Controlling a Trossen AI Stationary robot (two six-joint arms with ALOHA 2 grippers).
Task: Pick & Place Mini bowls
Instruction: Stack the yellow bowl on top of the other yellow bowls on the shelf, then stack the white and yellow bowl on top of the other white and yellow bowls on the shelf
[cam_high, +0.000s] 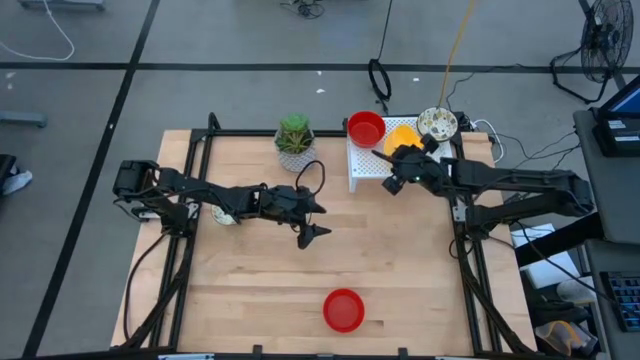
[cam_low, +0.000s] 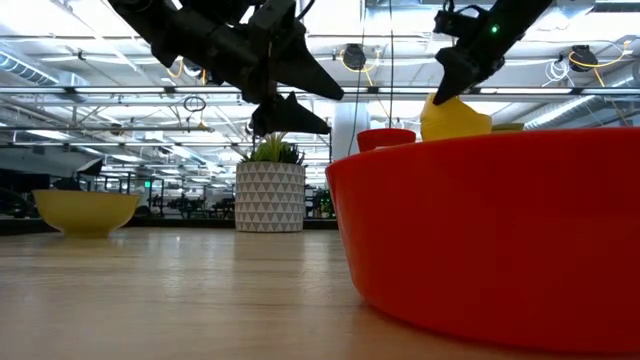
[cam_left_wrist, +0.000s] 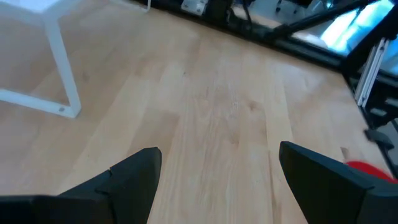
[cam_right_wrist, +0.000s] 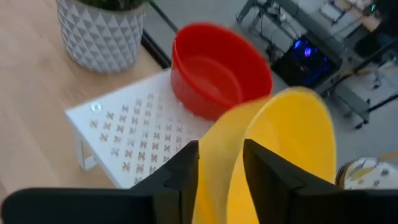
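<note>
Yellow outside and patterned inside, one small round bowl (cam_low: 86, 212) is seen resting on the light wooden table (cam_high: 250, 290) at far left, partly hidden under the left arm. The left gripper (cam_high: 308, 236) hangs mid-table, fingers wide and empty. A red shallow bowl (cam_high: 344, 310) lies alone near the front edge. Three bowls are gathered at the white perforated rack (cam_high: 368, 165): a red one (cam_high: 365, 128), a speckled cream one (cam_high: 437, 122), and a tilted yellow bowl (cam_high: 400, 136) whose rim is straddled by the right gripper (cam_high: 398, 172); grip or release cannot be told. A potted plant (cam_high: 294, 141) crowds the rack.
</note>
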